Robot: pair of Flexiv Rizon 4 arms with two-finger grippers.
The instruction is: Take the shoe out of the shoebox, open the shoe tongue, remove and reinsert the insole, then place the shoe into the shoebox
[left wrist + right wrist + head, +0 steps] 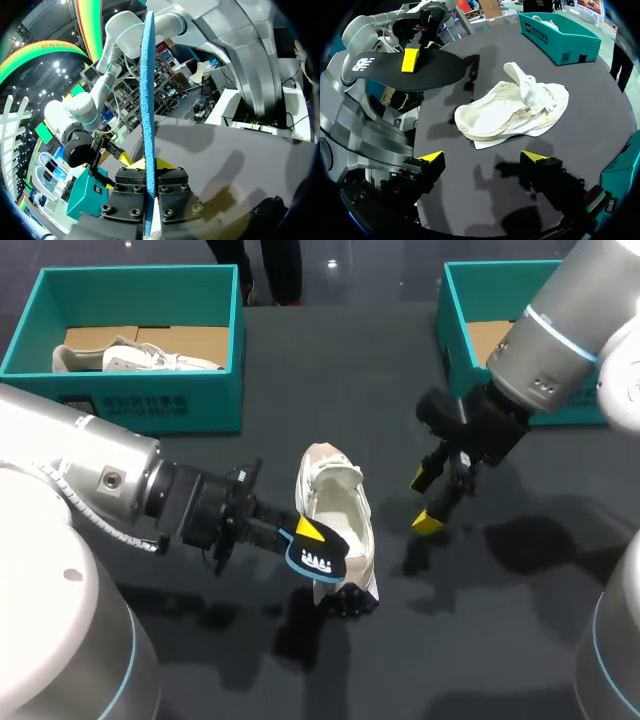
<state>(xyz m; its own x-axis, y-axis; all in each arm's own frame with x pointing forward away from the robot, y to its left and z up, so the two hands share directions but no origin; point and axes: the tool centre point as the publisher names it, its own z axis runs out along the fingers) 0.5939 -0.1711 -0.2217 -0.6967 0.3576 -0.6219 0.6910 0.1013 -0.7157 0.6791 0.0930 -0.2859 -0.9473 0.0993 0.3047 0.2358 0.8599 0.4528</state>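
The left gripper (pixel 306 533) clamps the flat dark insole with its blue underside (pixel 322 558), held just beside the white lace-up shoe (pixel 338 510) standing upright mid-table. The right gripper (pixel 428 501) hovers beyond, fingers wide and empty. It had best pin the shoe first, tongue held back, before the insole goes in toe-first

Your right gripper (pixel 484 159) hangs with fingers spread over the dark table (pixel 600 115), a white shoe (pixel 515 112) lying just ahead. Beyond it, your left gripper (pixel 411 61) clamps a black insole (pixel 437 70); a teal shoebox (pixel 560 32) stands farther off.
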